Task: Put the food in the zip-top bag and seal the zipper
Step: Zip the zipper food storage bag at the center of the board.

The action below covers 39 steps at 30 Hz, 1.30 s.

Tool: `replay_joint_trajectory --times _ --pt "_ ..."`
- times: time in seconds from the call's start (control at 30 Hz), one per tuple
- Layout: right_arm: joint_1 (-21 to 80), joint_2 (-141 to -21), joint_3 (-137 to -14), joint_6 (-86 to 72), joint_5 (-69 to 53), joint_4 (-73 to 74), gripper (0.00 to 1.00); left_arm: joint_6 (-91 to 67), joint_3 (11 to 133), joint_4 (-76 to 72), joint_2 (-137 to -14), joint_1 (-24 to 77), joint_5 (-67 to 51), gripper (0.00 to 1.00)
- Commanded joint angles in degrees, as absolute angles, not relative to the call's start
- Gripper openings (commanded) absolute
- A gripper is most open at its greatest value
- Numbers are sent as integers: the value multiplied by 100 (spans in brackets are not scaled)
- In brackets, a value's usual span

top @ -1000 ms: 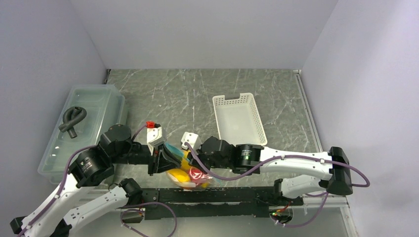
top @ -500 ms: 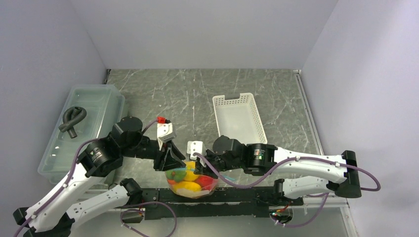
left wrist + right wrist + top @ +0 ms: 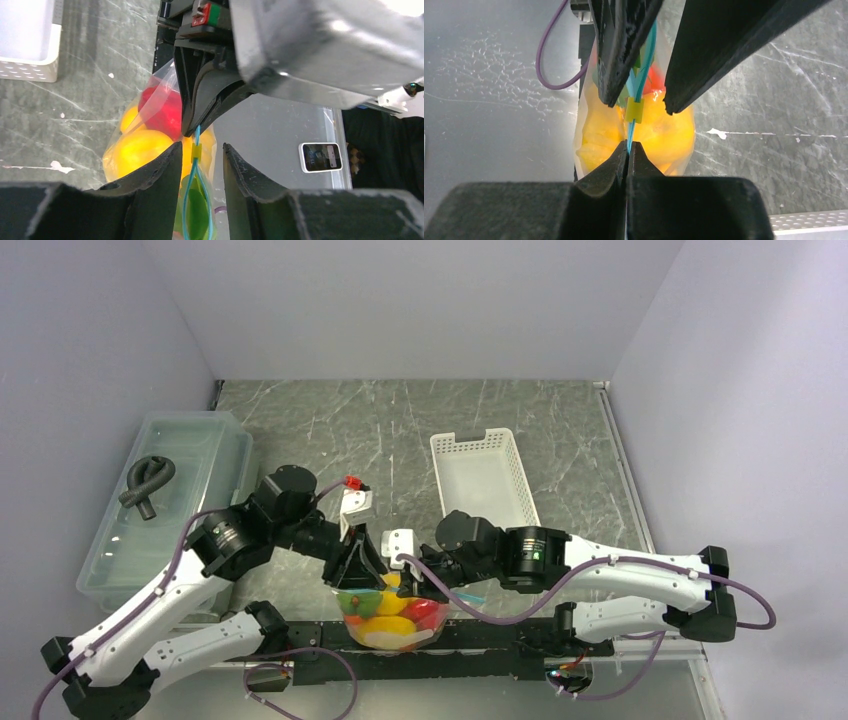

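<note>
**Left jaws loosened, bag now hanging upright**

From above: swung rightward since a second ago, left pincer (image 3: 362,562), with jaws eased off a tighter hold. Bag (image 3: 392,618) no longer slumped sideways; now dangling, bulging, below both pincers over the dark rail at the table's near edge. Right pincer (image 3: 410,570) just right of the left one, tips meeting above the bag's mouth. White basket (image 3: 485,480) well apart behind; lidded bin (image 3: 190,440) with a black hose (image 3: 147,483) far left.

From the left wrist: jaws parted narrowly, standing either side of the zipper (image 3: 192,200), apart from it. Yellow slider (image 3: 196,151) in the gap. Right pincer (image 3: 192,131) clamped on the teal strip just beyond the slider. Food (image 3: 165,112) inside the clear bag: red pepper, yellow fruits, green piece.

From the right wrist: own jaws pressed tight on the zipper (image 3: 630,136). Slider (image 3: 634,110) just past the tips, flanked by the left pincer (image 3: 639,106) with fingers apart. Orange and yellow fruit (image 3: 669,140) behind the plastic.
</note>
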<state>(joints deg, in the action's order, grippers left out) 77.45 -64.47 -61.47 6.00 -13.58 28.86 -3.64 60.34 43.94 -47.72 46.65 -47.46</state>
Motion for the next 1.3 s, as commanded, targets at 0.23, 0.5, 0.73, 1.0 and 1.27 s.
replay_joint_trajectory --times 0.23,0.5,0.73,1.0,1.27 --pt "7743 -6328 -6680 679 -1349 2845 0 -226 5986 4203 -5055 4676 -5305 37" --pt "7743 -6403 -6839 676 -1149 3041 0 -226 5970 4216 -5187 4689 -5370 31" --pt "7743 -6374 -6847 659 -1087 3080 0 -207 6026 4284 -5220 4715 -5224 18" --pt "7739 -6289 -6830 629 -945 3200 0 -184 6123 4414 -5214 4715 -5065 0" --pt "7743 -6027 -6756 598 -645 3420 0 -277 6335 4772 -5153 4716 -4382 0"
